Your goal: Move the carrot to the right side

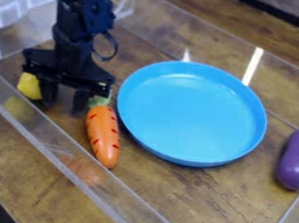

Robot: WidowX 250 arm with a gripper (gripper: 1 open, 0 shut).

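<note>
The orange carrot [103, 136] lies flat on the wooden table, its green top pointing away from me and its tip toward the front. It rests just left of the blue plate [192, 114]. My black gripper [67, 99] points down just left of the carrot's top. Its fingers stand spread, open, with nothing between them. The right finger [85, 99] is close to the carrot's leafy end; whether it touches I cannot tell.
A yellow lemon [30, 86] sits just left of the gripper. A purple eggplant [293, 159] lies at the far right. A clear plastic wall [54, 152] runs along the front left edge.
</note>
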